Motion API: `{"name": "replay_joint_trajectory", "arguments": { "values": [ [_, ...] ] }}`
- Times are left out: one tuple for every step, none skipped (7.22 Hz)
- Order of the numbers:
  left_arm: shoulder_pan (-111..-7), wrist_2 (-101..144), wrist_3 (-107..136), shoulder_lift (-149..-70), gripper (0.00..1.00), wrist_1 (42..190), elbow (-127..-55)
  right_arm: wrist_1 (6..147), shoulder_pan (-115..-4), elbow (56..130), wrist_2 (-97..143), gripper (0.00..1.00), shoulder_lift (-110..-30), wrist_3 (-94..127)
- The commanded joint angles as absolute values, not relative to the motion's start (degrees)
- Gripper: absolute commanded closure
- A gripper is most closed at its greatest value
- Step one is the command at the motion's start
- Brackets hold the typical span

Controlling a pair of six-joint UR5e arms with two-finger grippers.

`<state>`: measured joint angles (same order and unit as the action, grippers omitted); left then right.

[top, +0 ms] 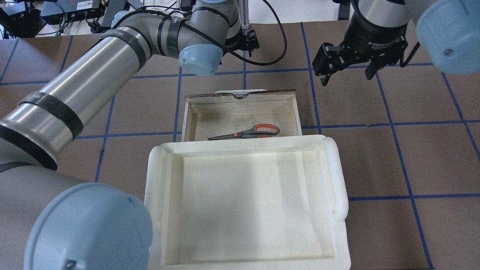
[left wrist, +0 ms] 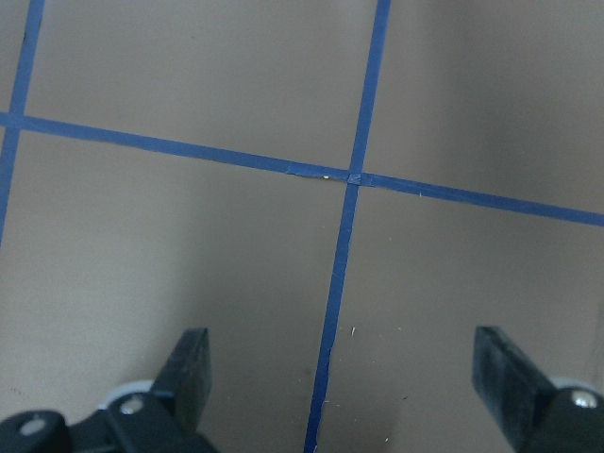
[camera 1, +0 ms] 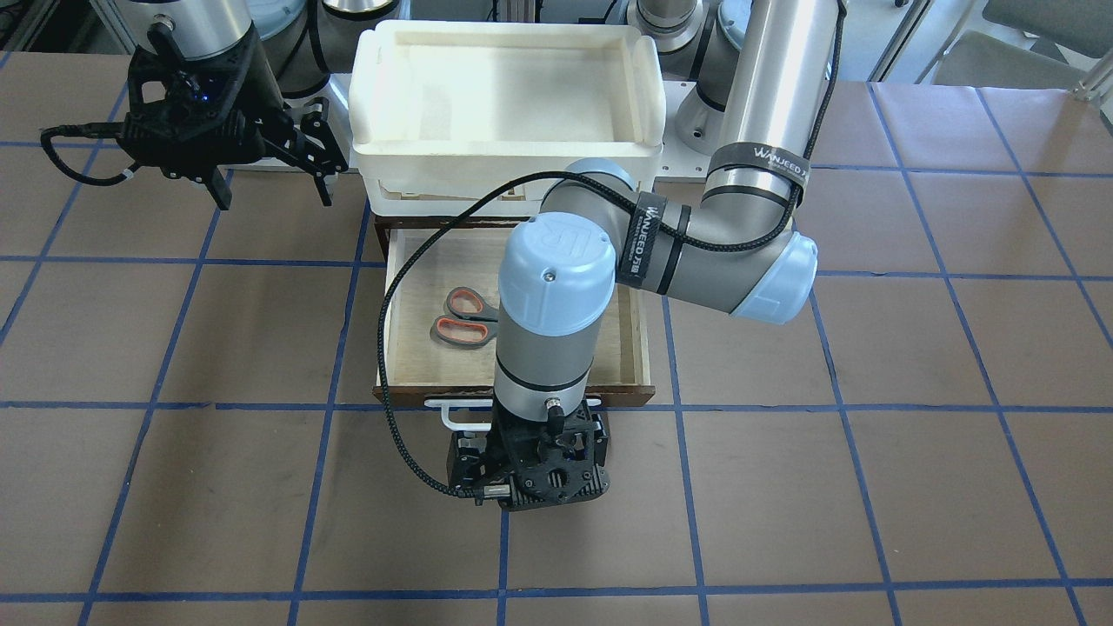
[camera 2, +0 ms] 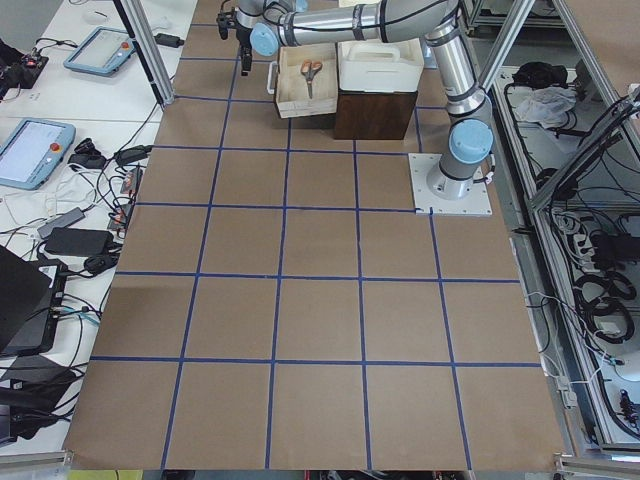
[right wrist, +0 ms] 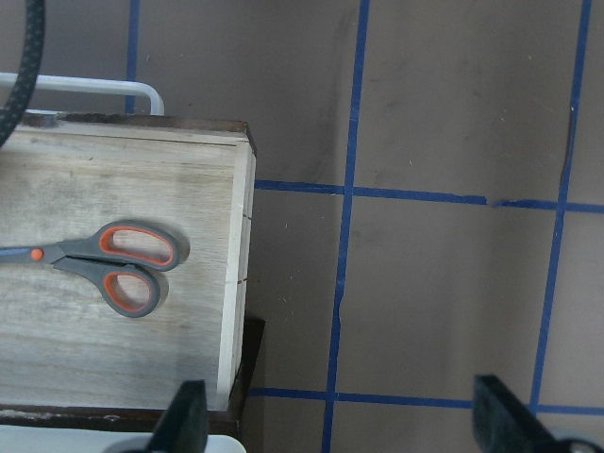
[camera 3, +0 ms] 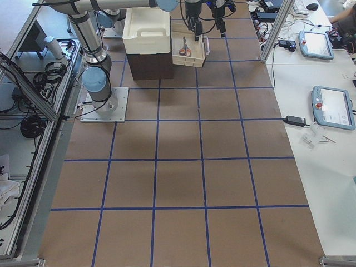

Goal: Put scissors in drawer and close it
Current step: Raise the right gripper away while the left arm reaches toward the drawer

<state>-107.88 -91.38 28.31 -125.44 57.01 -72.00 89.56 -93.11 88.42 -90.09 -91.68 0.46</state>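
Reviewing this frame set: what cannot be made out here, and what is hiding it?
1. Front-facing view: blades of the scissors, behind the left arm.
2. Front-facing view: most of the drawer handle, under that arm. The left gripper is not touching it; its wrist view shows only table.
3. Overhead view: the cabinet, covered by the white tray.
4. Side views: the scissors are too small for detail.

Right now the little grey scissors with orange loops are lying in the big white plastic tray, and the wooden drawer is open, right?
Not quite. The grey scissors with orange loops lie in the open light-wood drawer, not the white plastic tray; the overhead view shows it.
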Motion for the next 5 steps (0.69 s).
{"name": "replay_joint_trajectory", "arguments": {
  "values": [
    [-109.2, -92.8, 29.1, -129.4, 0.0, 58.4, -70.6, 89.4, -92.6, 88.4, -89.9, 0.0, -91.8, 3.3],
    [-109.2, -92.4, 28.7, -131.1, 0.0, 63.2, -69.8, 89.1, -92.5, 88.4, -90.0, 0.0, -91.8, 3.3],
    [-109.2, -92.4, 28.1, -132.4, 0.0, 66.3, -68.0, 87.9, -92.5, 88.5, -89.7, 0.0, -91.8, 3.4],
    [-109.2, -92.3, 27.6, -133.8, 0.0, 67.0, -67.8, 87.2, -92.5, 88.5, -89.4, 0.0, -91.8, 3.3],
    [-109.2, -91.2, 25.1, -134.8, 0.0, 67.3, -67.7, 86.9, -92.5, 88.5, -89.4, 0.0, -91.9, 3.3]
  ]
}}
